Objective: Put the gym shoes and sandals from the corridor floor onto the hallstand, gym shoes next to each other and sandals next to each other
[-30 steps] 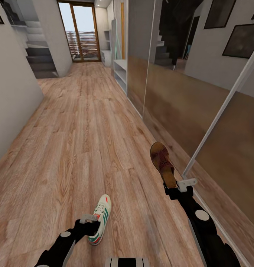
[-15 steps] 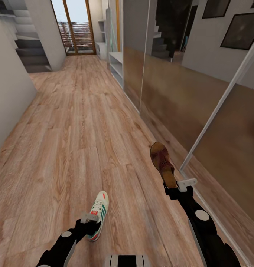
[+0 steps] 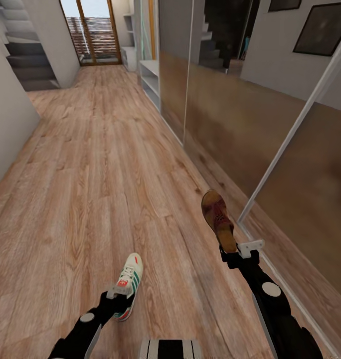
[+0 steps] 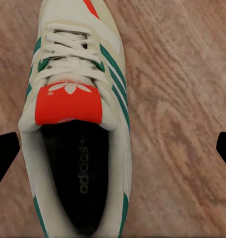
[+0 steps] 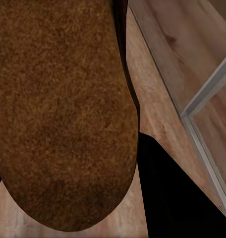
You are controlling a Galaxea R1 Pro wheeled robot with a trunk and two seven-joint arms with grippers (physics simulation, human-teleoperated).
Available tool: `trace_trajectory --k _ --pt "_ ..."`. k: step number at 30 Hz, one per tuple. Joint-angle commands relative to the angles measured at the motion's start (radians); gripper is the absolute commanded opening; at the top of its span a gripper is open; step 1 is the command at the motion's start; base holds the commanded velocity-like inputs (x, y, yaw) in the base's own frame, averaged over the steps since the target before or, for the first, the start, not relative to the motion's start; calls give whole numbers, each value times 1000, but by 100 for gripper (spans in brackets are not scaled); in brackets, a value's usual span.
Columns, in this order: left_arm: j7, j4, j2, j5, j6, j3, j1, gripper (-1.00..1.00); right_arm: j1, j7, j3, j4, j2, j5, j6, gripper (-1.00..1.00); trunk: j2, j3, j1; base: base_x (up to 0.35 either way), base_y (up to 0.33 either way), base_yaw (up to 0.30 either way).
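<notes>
The right gripper (image 3: 234, 252) is pinched on the heel end of a brown sandal (image 3: 218, 220), which sticks straight out ahead of it, toe pointing down the corridor, raised above the wood floor (image 3: 90, 164); in the right wrist view the sandal's tan-brown sole (image 5: 63, 109) fills the space right against the camera, with a dark finger beside it. The left gripper (image 3: 121, 298) is open and empty above a white gym shoe (image 3: 129, 281) with green stripes that lies on the floor, toe also pointing forward. In the left wrist view the shoe (image 4: 76, 124) lies lengthwise between two dark fingertips (image 4: 4, 153) that sit far apart at the edges of the picture, so that gripper is not closed on the shoe. The grey shoe rack (image 3: 149, 82) stands well ahead, against the right-hand wall just past the mirrored wardrobe (image 3: 240, 119). It lies on the right arm's side, so the sandal looks likely to reach it first once the robot drives closer.
</notes>
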Motion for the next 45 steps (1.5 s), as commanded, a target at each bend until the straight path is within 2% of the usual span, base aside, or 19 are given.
trace_trajectory --k 1,3,7,10,16,42,45 --pt "4 0 -1 -10 -13 8 1 100 0 8 -2 -2 1 7 5 -100 -1 -6 0 0 0 -2" --pt "43 5 0 -9 -41 6 5 100 0 8 -2 -2 1 7 6 -100 -1 -9 0 0 0 0" --pt "60 10 0 -9 -56 5 8 100 0 8 -3 -2 1 7 5 -100 -1 -13 0 0 0 0" --pt "62 11 0 -5 -64 14 9 100 0 8 -3 -2 1 7 6 -100 -1 -25 2 0 0 0" --pt "62 11 0 10 -69 47 9 100 0 8 -3 -2 1 7 6 -100 -3 -55 4 0 0 0" --pt "62 2 -3 10 -70 50 9 100 0 8 -3 -2 1 7 7 -100 -9 -196 16 0 0 0" --pt "62 2 -3 10 -71 50 9 100 0 8 -3 -2 1 7 7 -100 -9 -198 16 0 0 0"
